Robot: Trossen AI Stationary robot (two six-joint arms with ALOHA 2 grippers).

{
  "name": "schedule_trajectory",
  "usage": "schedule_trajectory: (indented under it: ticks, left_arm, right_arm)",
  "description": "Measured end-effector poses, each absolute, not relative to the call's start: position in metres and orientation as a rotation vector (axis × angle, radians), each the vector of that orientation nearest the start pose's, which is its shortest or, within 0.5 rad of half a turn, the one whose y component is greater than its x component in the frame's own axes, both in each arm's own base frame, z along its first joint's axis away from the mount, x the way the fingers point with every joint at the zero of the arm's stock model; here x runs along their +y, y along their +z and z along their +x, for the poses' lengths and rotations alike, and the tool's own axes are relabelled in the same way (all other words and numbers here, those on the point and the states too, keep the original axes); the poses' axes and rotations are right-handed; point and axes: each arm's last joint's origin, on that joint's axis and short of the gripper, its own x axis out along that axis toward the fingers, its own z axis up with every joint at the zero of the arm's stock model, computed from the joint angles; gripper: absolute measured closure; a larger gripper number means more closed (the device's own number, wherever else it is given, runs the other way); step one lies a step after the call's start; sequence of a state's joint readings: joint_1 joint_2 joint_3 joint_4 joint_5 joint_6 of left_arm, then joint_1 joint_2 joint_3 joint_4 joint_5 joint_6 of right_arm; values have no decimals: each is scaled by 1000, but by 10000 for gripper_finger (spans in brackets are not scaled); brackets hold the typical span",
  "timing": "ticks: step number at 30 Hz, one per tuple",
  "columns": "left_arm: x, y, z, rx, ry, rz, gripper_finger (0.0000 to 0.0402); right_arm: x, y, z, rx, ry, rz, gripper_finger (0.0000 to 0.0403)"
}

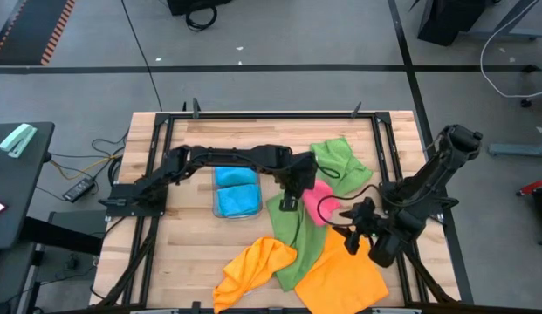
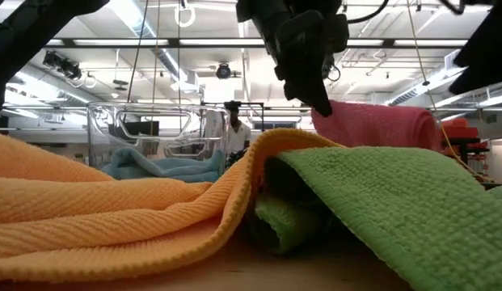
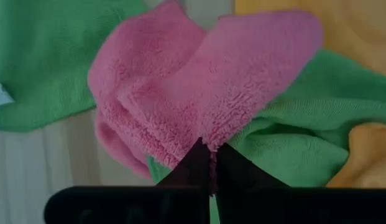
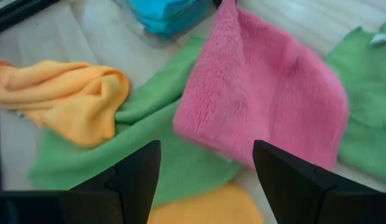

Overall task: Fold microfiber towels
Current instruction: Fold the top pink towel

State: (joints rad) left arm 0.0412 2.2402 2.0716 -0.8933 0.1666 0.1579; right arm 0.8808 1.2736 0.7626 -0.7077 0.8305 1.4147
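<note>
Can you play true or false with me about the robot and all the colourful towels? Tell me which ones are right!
1. The left gripper has its fingers pinched shut on the pink towel. True.
2. The right gripper is holding the pink towel too. False: its fingers stand open, with nothing between them.
3. Blue towels lie in the clear plastic tray. True.
4. There is only one green towel. False: one green towel lies at the far side and another green towel runs toward the near edge.
5. The orange towel is neatly folded. False: it lies crumpled on the wooden table.
</note>
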Motion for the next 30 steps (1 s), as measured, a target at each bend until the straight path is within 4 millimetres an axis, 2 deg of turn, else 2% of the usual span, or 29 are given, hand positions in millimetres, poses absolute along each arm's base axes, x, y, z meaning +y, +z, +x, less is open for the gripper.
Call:
schedule_trajectory:
  ticks: [7, 13, 17, 22, 30]
  left_arm:
    - [15, 246, 482, 1036, -198, 8, 370]
    - [15, 246, 482, 1040, -180, -26, 390]
    - [15, 246, 482, 1043, -158, -63, 384]
    - [14, 246, 482, 1043, -157, -67, 369]
    - [12, 246, 482, 1046, -146, -88, 390]
  right_arm:
    - [137, 201, 172, 590, -510, 389, 139]
    - [130, 203, 184, 559, -525, 402, 139]
    - [130, 205, 187, 542, -517, 417, 135]
    - [130, 205, 187, 542, -517, 425, 110]
    - [125, 205, 191, 537, -541, 434, 62]
